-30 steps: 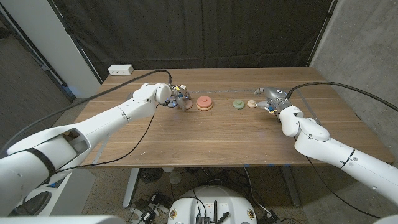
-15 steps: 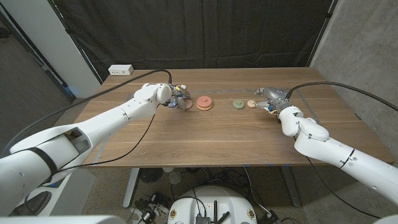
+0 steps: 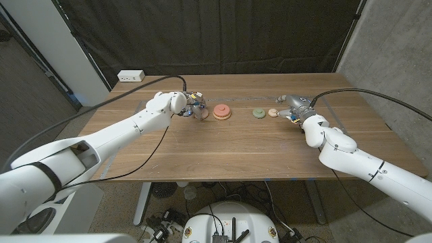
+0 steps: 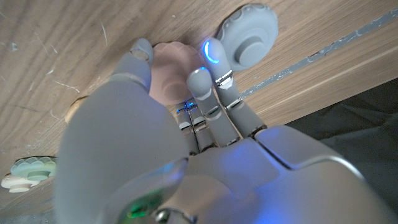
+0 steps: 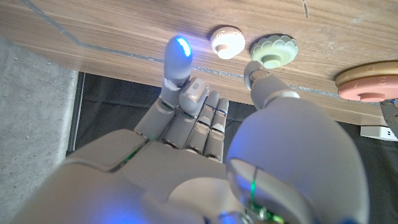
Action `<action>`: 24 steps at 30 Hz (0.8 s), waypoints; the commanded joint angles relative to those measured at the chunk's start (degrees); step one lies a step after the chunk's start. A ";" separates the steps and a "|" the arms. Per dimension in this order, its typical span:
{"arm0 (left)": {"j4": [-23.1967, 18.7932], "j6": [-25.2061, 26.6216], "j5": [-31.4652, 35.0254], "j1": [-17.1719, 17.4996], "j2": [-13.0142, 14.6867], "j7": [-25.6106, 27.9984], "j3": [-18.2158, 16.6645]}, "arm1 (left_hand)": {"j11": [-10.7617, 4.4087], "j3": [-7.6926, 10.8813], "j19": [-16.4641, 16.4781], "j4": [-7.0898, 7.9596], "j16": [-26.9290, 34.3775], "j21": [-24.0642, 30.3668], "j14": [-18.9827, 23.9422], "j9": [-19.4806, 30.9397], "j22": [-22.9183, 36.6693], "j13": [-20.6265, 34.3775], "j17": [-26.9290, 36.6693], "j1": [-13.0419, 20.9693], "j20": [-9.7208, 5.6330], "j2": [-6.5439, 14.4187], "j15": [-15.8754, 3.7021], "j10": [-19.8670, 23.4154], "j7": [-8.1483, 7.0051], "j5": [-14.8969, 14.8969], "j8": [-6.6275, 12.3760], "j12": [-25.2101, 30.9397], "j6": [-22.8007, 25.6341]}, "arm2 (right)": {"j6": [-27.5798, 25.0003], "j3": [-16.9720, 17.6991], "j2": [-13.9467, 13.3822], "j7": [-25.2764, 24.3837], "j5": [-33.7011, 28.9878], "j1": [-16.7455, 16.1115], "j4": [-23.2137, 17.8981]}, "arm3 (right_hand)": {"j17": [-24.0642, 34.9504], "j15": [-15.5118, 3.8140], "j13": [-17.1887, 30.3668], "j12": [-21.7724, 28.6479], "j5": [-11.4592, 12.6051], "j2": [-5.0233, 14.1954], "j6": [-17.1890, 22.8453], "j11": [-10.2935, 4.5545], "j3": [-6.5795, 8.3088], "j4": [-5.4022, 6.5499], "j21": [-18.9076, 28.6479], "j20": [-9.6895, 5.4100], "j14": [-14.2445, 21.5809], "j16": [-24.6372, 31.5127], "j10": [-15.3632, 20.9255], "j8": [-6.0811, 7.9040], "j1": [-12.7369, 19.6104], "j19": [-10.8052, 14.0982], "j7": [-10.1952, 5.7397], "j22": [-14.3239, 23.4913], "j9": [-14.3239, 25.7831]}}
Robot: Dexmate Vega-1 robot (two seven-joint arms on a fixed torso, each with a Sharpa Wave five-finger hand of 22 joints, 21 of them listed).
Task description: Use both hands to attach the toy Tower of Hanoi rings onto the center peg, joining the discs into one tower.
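Change: against the earlier head pictures, nothing on the table has shifted; both hands sit where they sat, and the left hand's blur by the pink ring has settled a little.
Left hand: the left hand [image 3: 194,106] is just beside the pink ring, on the ring's left; in the left wrist view [image 4: 186,118] its fingers [image 4: 214,62] reach up over a pink disc, and a grey ring [image 4: 249,34] lies just past the fingertips. I cannot tell whether it grips anything; the fingers are partly curled, close together.
Right hand: the right hand [image 3: 294,108] is just right of the cream ring; in the right wrist view [image 5: 205,106] one fingertip [image 5: 177,53] points up while the others are folded in. Nothing is seen in it; cannot tell more.
Pink ring: the pink ring [image 3: 222,112], on a wider tan base, lies between the hands, nearer the left one; also at [image 5: 367,84] and [image 4: 171,68].
Green ring: the green ring [image 3: 258,113] lies near the right hand, one ring away from it; also [image 5: 273,53] and [image 4: 34,168].
Cream ring: the cream ring [image 3: 273,113] lies between the green ring and the right hand, close to the fingers; also [image 5: 225,40].
Table: a wooden table [image 3: 223,152] with a strip of tape along it.
Room: black curtain [image 3: 216,34] behind, a white power strip [image 3: 131,76] at the far left corner.
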 commanded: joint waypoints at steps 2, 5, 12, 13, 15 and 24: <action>0.24 0.61 -0.56 0.39 -0.32 -0.06 0.68 | -3.45 1.10 0.64 -0.07 0.45 0.55 0.53 0.91 0.06 2.32 0.83 1.96 -5.95 1.76 -0.05 4.81 -0.15 1.02 0.81 0.27 1.81 | 0.17 -0.20 0.22 -0.02 0.09 0.25 0.09 | 0.13 -3.98 0.34 -0.22 0.18 0.55 0.59 0.07 0.28 0.15 0.32 -1.29 0.16 -0.07 0.62 0.26 0.01 -0.45 -0.03 -0.04 0.31; 0.24 0.56 -0.63 0.43 -0.32 0.17 0.69 | -3.53 1.29 0.58 0.00 0.28 0.77 0.46 1.04 0.09 2.74 1.16 2.17 -5.94 1.69 -0.05 5.01 -0.10 1.25 0.63 0.10 1.73 | -0.14 -0.11 0.13 -0.03 0.07 0.11 -0.19 | 0.27 -3.97 0.37 -0.24 0.20 0.59 0.62 0.09 0.27 0.17 0.44 -1.29 0.33 0.06 0.61 0.25 -0.05 -0.47 0.00 -0.09 0.32; 0.09 -0.02 -1.44 0.05 0.01 -0.47 0.41 | -3.52 1.52 0.35 0.47 0.02 0.73 0.42 1.23 -0.04 3.42 1.73 1.49 -5.85 1.98 -0.05 5.77 0.02 1.58 0.53 -0.01 2.20 | -0.85 -0.35 -0.19 0.55 -0.23 0.20 -0.58 | 0.25 -3.98 0.40 -0.20 0.25 0.62 0.73 0.05 0.29 0.15 0.55 -1.29 0.33 0.03 0.75 0.27 -0.07 -0.50 -0.11 -0.18 0.32; -0.09 0.00 -1.50 0.03 0.09 -0.49 0.32 | -3.51 1.51 0.34 0.44 0.04 0.73 0.44 1.24 -0.04 3.43 1.75 1.50 -5.86 1.93 -0.05 5.76 -0.02 1.58 0.52 -0.02 2.20 | -0.95 -0.35 -0.18 0.66 -0.19 0.23 -0.62 | 0.27 -3.98 0.41 -0.20 0.25 0.62 0.75 0.04 0.29 0.14 0.55 -1.29 0.34 0.04 0.75 0.27 -0.07 -0.51 -0.11 -0.20 0.32; -0.61 0.17 -1.47 0.00 0.32 -0.51 0.14 | -3.59 1.55 0.34 0.40 0.37 0.79 0.79 1.27 -0.03 3.56 2.29 1.47 -5.89 1.86 -0.03 5.85 -0.02 1.64 0.47 -0.07 2.22 | -0.85 -0.39 -0.26 0.70 -0.24 0.29 -0.65 | 0.33 -3.98 0.43 -0.21 0.27 0.60 0.72 -0.01 0.30 0.12 0.69 -1.29 0.39 0.10 0.72 0.25 -0.06 -0.44 -0.08 -0.13 0.32; -3.57 1.46 -1.14 0.43 1.75 -0.50 -1.03 | -3.67 1.83 0.55 0.26 0.10 0.98 0.91 1.41 -0.03 4.08 2.46 1.65 -5.95 1.92 -0.05 6.12 -0.11 1.86 0.32 -0.29 2.45 | -0.83 -0.34 -0.32 0.78 -0.21 0.36 -0.71 | 0.24 -3.98 0.44 -0.29 0.34 0.51 0.63 -0.09 0.35 0.02 0.84 -1.29 0.24 0.00 0.65 0.16 -0.03 -0.59 -0.23 -0.34 0.32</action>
